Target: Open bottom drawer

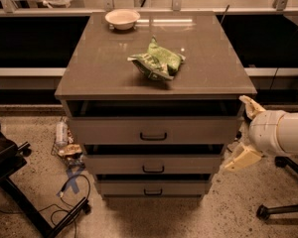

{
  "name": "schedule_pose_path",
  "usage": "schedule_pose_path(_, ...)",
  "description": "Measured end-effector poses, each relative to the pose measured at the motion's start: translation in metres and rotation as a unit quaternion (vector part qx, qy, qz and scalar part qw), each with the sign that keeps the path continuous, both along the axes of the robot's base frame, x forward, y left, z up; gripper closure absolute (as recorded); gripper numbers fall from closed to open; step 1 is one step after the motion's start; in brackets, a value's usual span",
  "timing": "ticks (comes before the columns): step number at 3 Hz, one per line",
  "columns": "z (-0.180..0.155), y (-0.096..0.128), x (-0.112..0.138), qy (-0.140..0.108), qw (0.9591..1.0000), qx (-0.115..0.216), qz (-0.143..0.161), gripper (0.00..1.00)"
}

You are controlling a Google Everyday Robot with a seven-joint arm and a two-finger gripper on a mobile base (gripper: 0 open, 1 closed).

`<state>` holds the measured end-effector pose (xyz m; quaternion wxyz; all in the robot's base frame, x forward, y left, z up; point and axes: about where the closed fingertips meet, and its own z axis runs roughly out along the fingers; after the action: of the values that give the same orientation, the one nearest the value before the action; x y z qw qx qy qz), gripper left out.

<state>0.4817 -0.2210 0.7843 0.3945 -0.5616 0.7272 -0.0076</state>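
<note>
The bottom drawer (153, 188) is the lowest of three grey-beige fronts in the cabinet, with a small black bar handle (153, 192) at its centre. A dark gap shows above its front. My gripper (245, 132) is at the cabinet's right side, level with the top and middle drawers, above and to the right of the bottom drawer. Its two beige fingers (242, 157) are spread apart and hold nothing. It touches no handle.
A crumpled green bag (156, 61) and a white bowl (122, 19) sit on the cabinet top (89, 68). A bottle and litter (64, 140) and cables lie on the floor at the left. A black stand (20, 182) is at the left, and a chair base (278, 209) at the right.
</note>
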Motion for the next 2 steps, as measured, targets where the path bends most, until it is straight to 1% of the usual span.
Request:
schedule_pose_path(1, -0.029, -0.005, -0.003, 0.015, 0.9998, -0.011, -0.007, 0.0)
schedule_pose_path(2, -0.093, -0.021, -0.014, 0.045, 0.9985, -0.023, -0.022, 0.0)
